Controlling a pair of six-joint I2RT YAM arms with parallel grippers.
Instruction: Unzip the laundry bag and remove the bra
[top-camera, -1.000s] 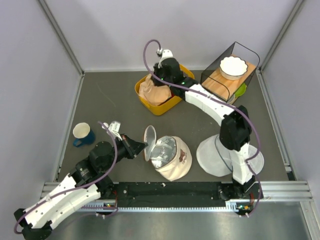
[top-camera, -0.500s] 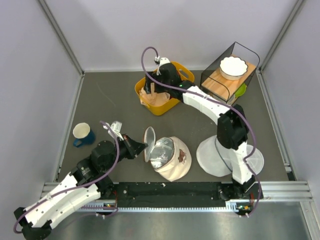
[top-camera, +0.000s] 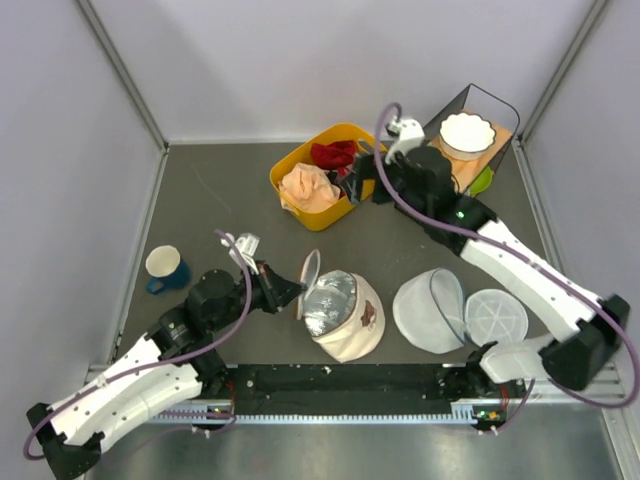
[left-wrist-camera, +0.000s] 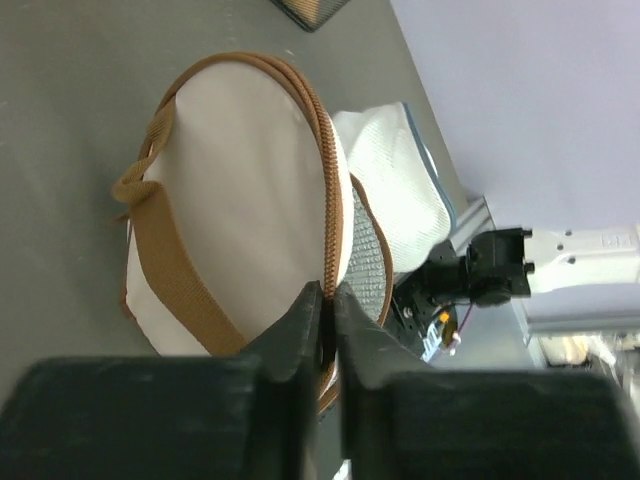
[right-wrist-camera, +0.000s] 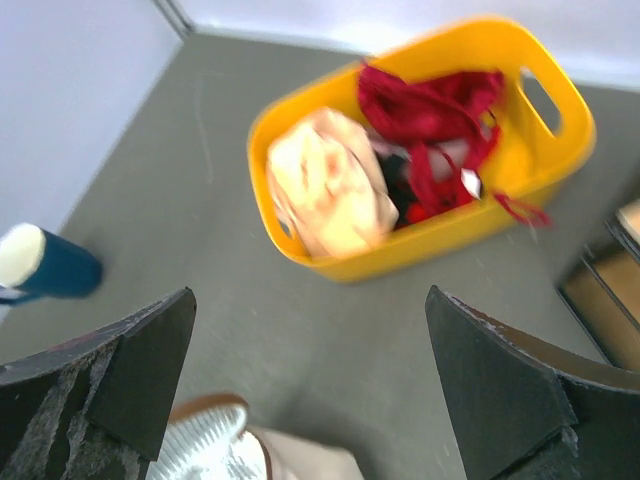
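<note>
Cream canvas laundry bag (top-camera: 350, 320) sits on the table (top-camera: 220, 200) near the front, with its lid standing open. The left pincer (left-wrist-camera: 327, 305) pinches the lid's brown zipper edge. The right pincer (right-wrist-camera: 310, 385) is spread wide near the yellow basket (right-wrist-camera: 330, 262), where a peach bra (right-wrist-camera: 330, 185) lies beside red clothes (right-wrist-camera: 430, 105).

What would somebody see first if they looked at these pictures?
Probably the bright yellow basket at the back of the table, with a red garment and a peach cloth inside. Next, the cream laundry bag near the front, its lid open on shiny silver lining, with the left fingers pinching the lid's zipper edge.
</note>
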